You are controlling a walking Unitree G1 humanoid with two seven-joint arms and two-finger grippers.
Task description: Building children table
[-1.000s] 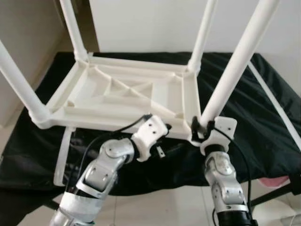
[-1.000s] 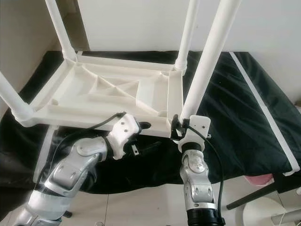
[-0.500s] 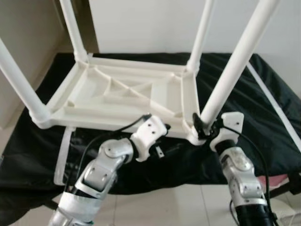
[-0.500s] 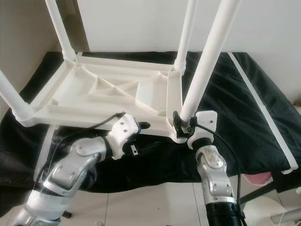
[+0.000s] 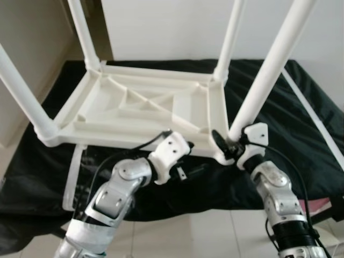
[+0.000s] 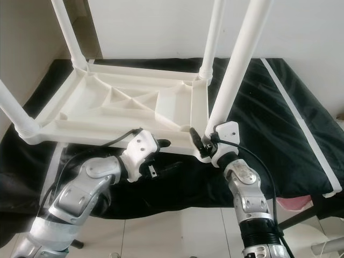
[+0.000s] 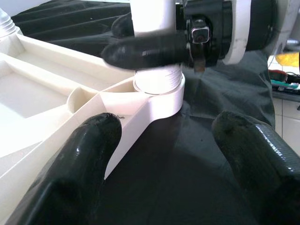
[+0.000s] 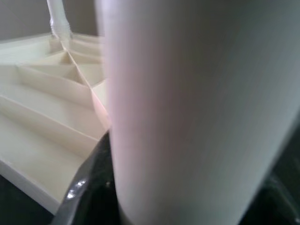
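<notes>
**On the black cloth: an upturned table, one leg in the right gripper's grasp**

On the black cloth [image 5: 279, 113] lies the white plastic table [image 5: 134, 110], upside down, its ribbed underside facing up. Its long axis runs across the robot's front, from left to right. Four white legs rise from the corner sockets, pointing up and leaning slightly outward. The near-right leg [image 5: 266, 75] stands in its socket at the corner closest to the right arm.

The right gripper [image 5: 228, 148] is at the foot of that leg, just above the socket. Its black fingers [image 7: 145, 50] wrap the tube from both sides and press against it; in the right wrist view the leg [image 8: 197, 112] stands very close between them, with the table's ribs behind it.

The left gripper [image 5: 185, 158] is low at the table's near edge, a little left of the same corner. In the left wrist view its two fingers [image 7: 89, 154] are spread wide apart, with nothing between them but cloth; one lies just beside the table's rim, though contact with it cannot be made out. The gripper points toward the socket.

A loose white strip [image 5: 72, 177] lies on the cloth under the table's near-left corner, and another long white bar [image 6: 298, 118] lies along the cloth's right side.
</notes>
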